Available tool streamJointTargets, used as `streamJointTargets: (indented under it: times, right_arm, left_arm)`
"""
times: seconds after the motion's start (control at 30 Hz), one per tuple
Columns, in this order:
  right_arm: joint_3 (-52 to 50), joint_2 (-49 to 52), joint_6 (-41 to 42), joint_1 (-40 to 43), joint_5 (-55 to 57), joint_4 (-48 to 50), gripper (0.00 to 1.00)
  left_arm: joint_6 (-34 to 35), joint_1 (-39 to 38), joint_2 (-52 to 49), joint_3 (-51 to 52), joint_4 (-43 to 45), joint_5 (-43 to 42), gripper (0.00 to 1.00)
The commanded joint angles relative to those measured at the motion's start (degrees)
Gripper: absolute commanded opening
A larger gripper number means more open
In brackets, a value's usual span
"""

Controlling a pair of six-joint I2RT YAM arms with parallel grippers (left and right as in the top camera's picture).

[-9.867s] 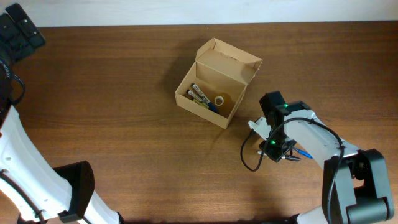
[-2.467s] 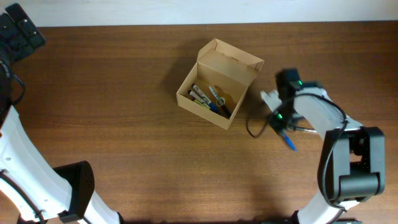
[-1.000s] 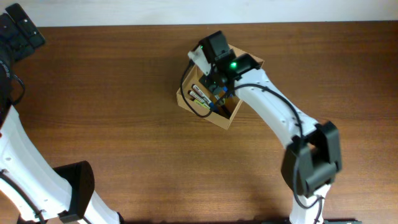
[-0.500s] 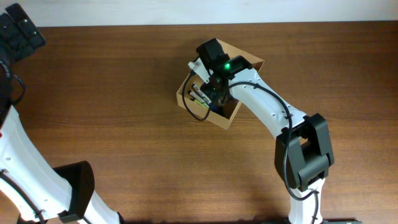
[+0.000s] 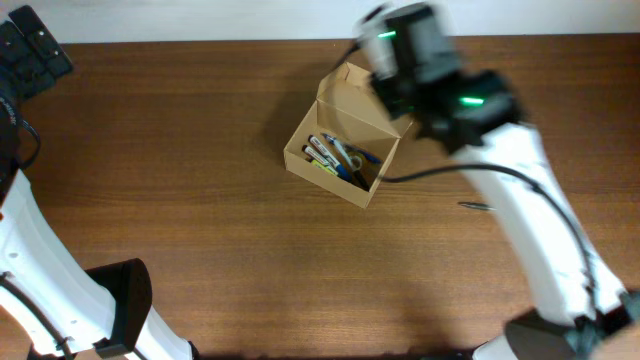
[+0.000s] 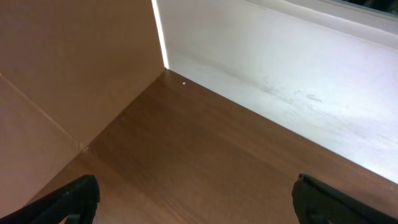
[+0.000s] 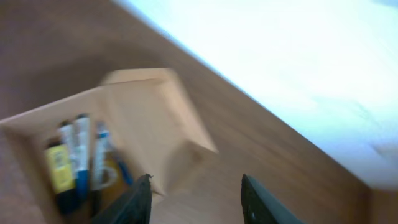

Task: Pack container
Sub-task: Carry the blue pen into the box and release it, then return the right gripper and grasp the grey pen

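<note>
The container (image 5: pixel 322 182) is a tan cardboard box standing mid-table with its flap lid (image 5: pixel 365 108) open toward the back. Several pens and markers (image 5: pixel 335 155) lie inside. My right gripper (image 5: pixel 405 60) is motion-blurred above the lid's far side, open and empty. In the right wrist view, its fingers (image 7: pixel 196 199) hang over the table beside the container (image 7: pixel 146 102), with the pens (image 7: pixel 81 155) at lower left. My left gripper (image 6: pixel 199 199) is open and empty, far from the box at the table's back left corner (image 5: pixel 35 45).
A small dark thin item (image 5: pixel 475 207) lies on the wooden table right of the box. A white wall (image 6: pixel 280 74) runs along the table's back edge. The left arm's base (image 5: pixel 120 305) stands at the front left.
My right gripper has lifted out of the box and swung up and back to the right, fingers open. A blue pen now lies among the others inside the box.
</note>
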State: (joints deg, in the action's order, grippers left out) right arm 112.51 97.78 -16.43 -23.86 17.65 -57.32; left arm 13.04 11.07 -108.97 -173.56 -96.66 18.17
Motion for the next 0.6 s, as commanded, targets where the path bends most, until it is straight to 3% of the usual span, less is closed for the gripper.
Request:
streamJointTargets:
  times: [0.0,0.13,0.3,0.4,0.57]
  right_arm:
    - [-4.2,-2.9,4.8,9.2,3.5,0.3,0.47]
    - [-13.8,-7.4,9.7,21.0,-1.8,4.2,0.50]
    - [-25.7,-7.7,23.0,33.7,-15.6,4.3,0.48]
    - [-30.9,-6.6,27.8,36.7,-17.8,2.4,0.48]
    - [-34.5,-5.1,43.5,37.9,-19.9,-1.1,0.45]
  left_arm:
    - [-0.5,0.4,-0.4,0.1,0.0,-0.4,1.00]
    - [-0.5,0.4,-0.4,0.1,0.0,-0.4,1.00]
    - [-0.5,0.4,-0.4,0.1,0.0,-0.4,1.00]
    - [-0.5,0.4,-0.4,0.1,0.0,-0.4,1.00]
    - [-0.5,0.4,-0.4,0.1,0.0,-0.4,1.00]
